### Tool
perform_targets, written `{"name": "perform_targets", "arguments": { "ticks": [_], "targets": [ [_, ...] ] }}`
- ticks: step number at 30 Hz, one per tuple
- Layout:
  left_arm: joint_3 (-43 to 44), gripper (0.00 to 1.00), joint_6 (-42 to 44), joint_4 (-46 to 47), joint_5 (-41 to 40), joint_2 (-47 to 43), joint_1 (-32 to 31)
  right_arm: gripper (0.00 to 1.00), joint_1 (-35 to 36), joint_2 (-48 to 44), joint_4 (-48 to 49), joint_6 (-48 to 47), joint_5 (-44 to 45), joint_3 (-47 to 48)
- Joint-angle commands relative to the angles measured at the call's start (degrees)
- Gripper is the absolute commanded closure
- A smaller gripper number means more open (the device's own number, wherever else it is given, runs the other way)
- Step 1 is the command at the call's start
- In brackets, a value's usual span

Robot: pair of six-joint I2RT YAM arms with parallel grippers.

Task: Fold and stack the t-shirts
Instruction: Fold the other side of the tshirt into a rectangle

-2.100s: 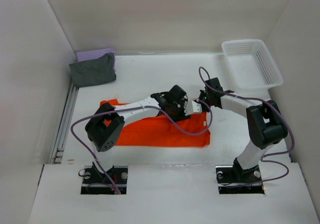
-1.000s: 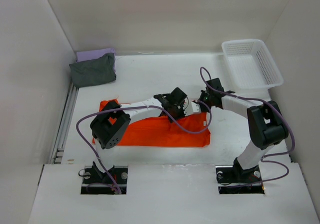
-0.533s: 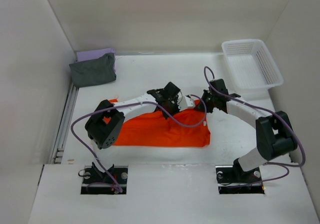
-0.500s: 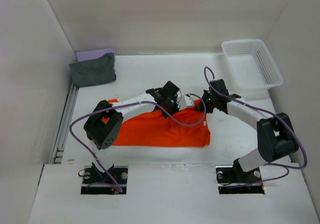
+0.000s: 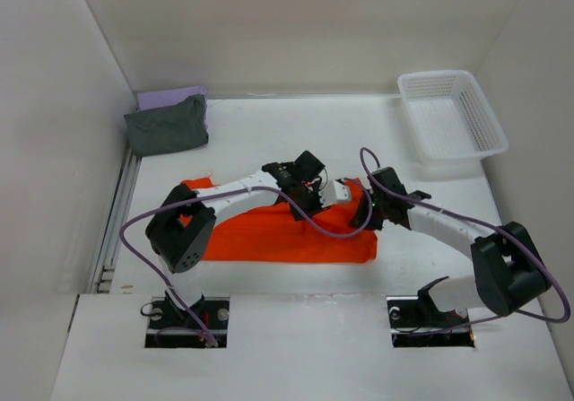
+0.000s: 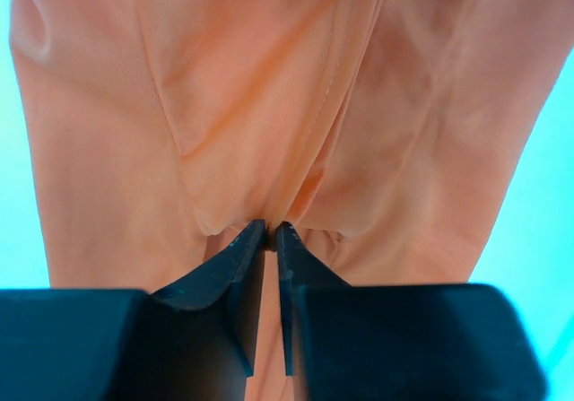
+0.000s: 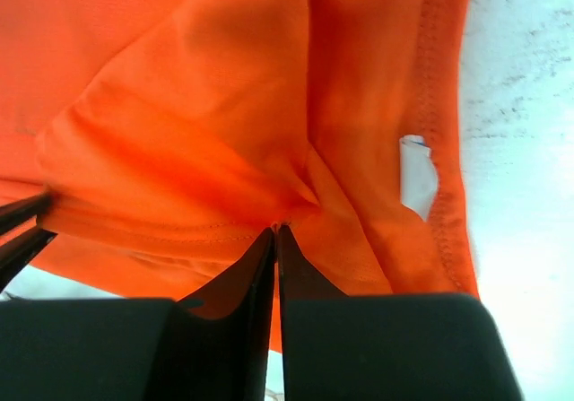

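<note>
Orange shirt: the orange shirt lies in the near middle of the table. It is a long flat strip going left to right. Its far right part is bunched up where the grippers meet it.

Neck end: the right wrist view shows the collar seam and a small white tag, so the neck looks to be at the right end.

Left gripper: the left gripper has its jaws squeezed tight on a pinch of orange cloth, with folds fanning out from the tips.

Right gripper: the right gripper is shut but empty, its tips resting on the orange cloth, just beside the collar.

Other shirts: the grey shirt sits folded in the far left corner. It lies on top of the lavender shirt, which only peeks out behind it.

Done so far: two shirts look folded and stacked. The orange one looks partly folded.

Left to do: I think the orange shirt needs to be folded smaller, then put on top of the grey one.

Basket: a white basket stands at the far right, well apart from the shirts.
</note>
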Motion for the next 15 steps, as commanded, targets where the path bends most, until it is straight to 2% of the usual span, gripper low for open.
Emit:
{"name": "perform_targets", "arguments": {
  "ticks": [1, 6, 8, 11, 15],
  "targets": [
    [-0.55, 0.85, 1.09, -0.75, 1.56, -1.9, 0.64, 0.91, 0.3, -1.49, 0.96, 1.15, 1.64, -0.13],
    [0.86, 0.54, 1.71, -5.93, 1.21, -8.39, 3.27, 0.74, 0.3, -4.55, -0.53, 0.27, 1.9, -0.13],
    [1.21, 0.51, 2.49, -8.83, 1.74, -12.96, 5.9, 0.68, 0.3, -7.97, -2.19, 0.27, 1.99, -0.83],
    [0.69, 0.5, 3.55, -10.42, 1.48, -18.06, 13.26, 0.66, 0.3, -13.42, -4.91, 1.14, 2.6, -1.71],
    [-0.81, 0.51, 3.91, -7.27, -1.51, -16.94, 25.14, 0.75, 0.65, -18.01, -6.68, 2.46, 5.23, -0.4]
  ]
}}
